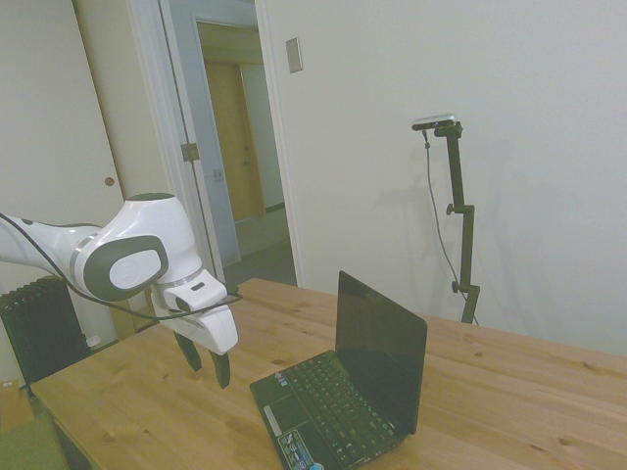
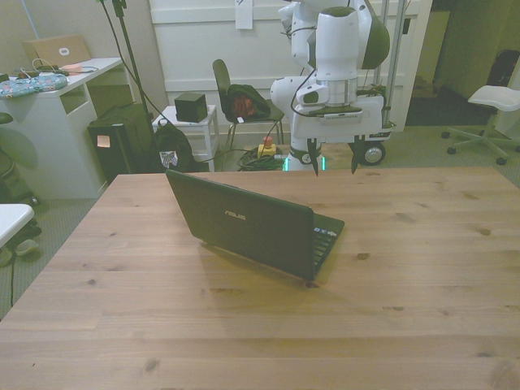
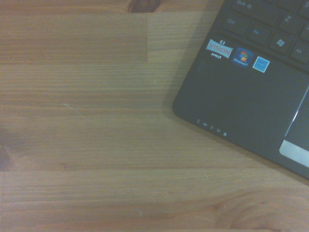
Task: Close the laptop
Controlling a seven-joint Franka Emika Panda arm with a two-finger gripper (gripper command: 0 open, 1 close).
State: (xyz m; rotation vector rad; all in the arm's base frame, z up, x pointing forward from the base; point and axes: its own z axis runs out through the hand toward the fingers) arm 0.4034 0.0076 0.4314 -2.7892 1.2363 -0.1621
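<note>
We see a small black netbook laptop [image 1: 343, 392] standing open on the pale, knotty wooden table [image 2: 422, 268], its dark, unlit screen propped slightly past upright above a black keyboard. In the side view it sits near the table's near edge, keyboard facing the arm; in the front view it lies around the middle of the table, turned at an angle, its dark lid [image 2: 244, 223] showing a small pale logo toward the camera. The white arm's two-finger gripper [image 1: 206, 364] hangs over bare wood just beside the laptop's front corner, apart from it and touching nothing; its 2 dark fingers [image 2: 315, 158] point down and stand spread apart, with clear space between them in the front view. From the wrist camera we make out a rounded corner of the laptop's palm rest [image 3: 241, 104], carrying 3 small stickers [image 3: 218, 48] in a row below the keys, 1 red and white and 2 blue, plus a line of tiny indicator marks along the edge. A sliver of the grey touchpad button [image 3: 295, 152] shows at the frame's margin, and plain wood grain fills the remainder of that view.
</note>
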